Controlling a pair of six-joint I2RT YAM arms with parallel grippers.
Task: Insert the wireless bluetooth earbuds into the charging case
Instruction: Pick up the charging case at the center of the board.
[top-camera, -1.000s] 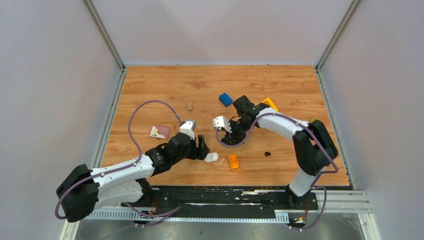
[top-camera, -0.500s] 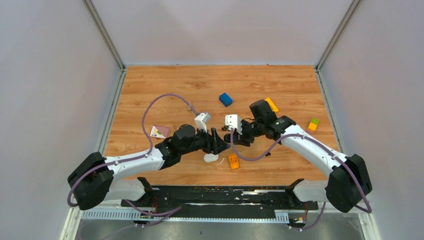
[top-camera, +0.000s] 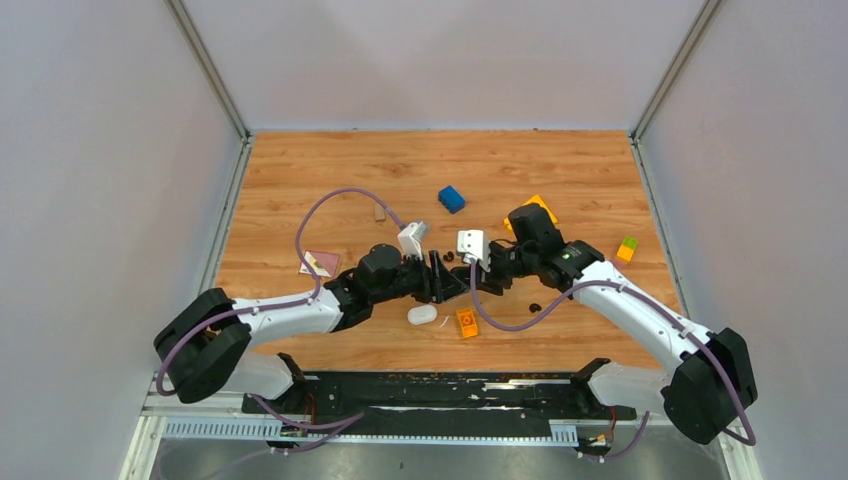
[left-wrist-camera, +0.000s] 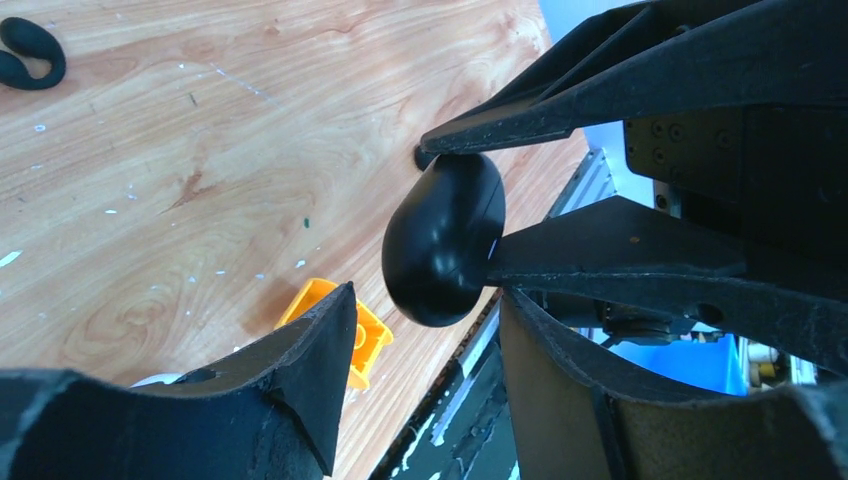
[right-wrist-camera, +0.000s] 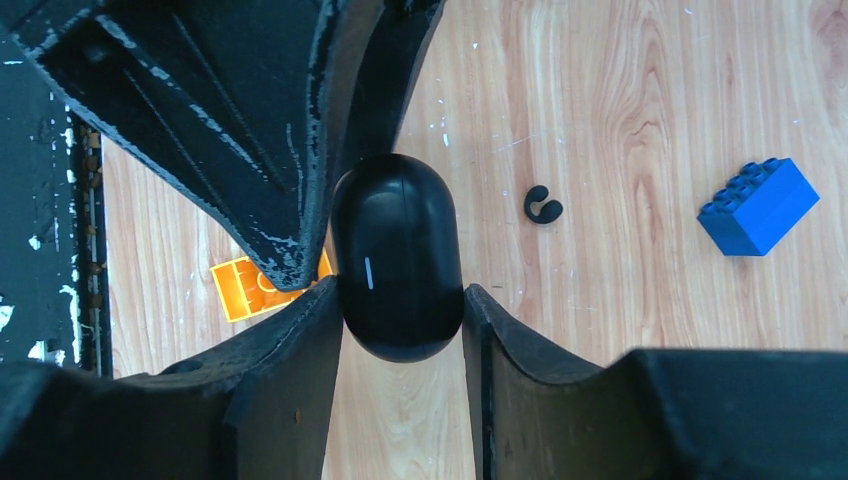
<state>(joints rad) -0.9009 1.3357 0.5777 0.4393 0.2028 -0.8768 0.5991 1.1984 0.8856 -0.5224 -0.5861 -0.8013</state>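
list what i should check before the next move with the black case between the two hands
1. Right hand grips the black case: ok, its fingers press both long sides.
2. Left hand ready to take hold: ok, jaws apart, not clamped on the case.
3. Lid open for loading: not ok, the seam is shut.
4. Earbud free to pick: ok, one black hooked bud lies alone on the wood.
5. Case clear of the orange block: ok, the case is held well above it.

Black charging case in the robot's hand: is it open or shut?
Shut. The black charging case, pinched in the right hand, is one smooth closed pebble; no gap or inside shows.
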